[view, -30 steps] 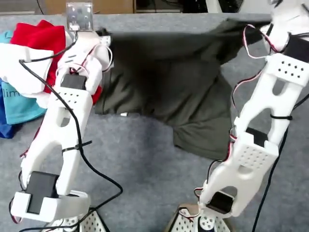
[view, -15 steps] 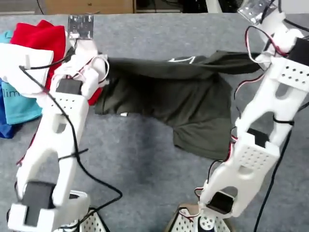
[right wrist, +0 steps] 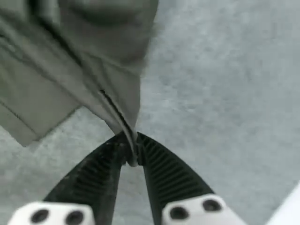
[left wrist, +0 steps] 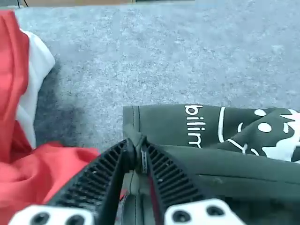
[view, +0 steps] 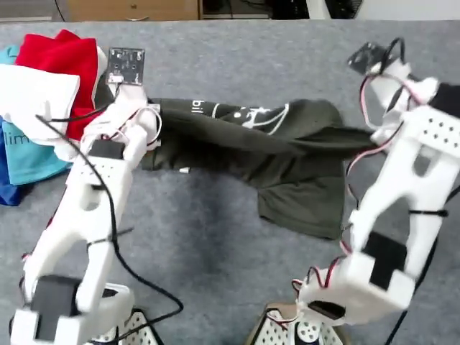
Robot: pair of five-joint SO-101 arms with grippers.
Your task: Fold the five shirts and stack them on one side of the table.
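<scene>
A dark green shirt [view: 280,154] with white print lies across the middle of the grey table, its far edge folded over toward the near side. My left gripper [left wrist: 136,157] is shut on the shirt's hem corner [left wrist: 133,136] at its left end, near the red cloth. My right gripper [right wrist: 131,157] is shut on a bunched edge of the same shirt [right wrist: 117,108] at its right end, held well above the table. In the high view the left gripper [view: 147,118] and the right gripper [view: 374,133] hold the fold stretched between them.
A pile of shirts sits at the far left: red [view: 61,54], white [view: 32,97], teal [view: 25,151] and a blue one [view: 7,190] beneath. Bare grey table [view: 208,244] lies in front of the green shirt.
Both grippers have drawn the shirt's far edge toward the near side, folding it over itself. The white print now faces up. The right arm has come nearer and lower.
</scene>
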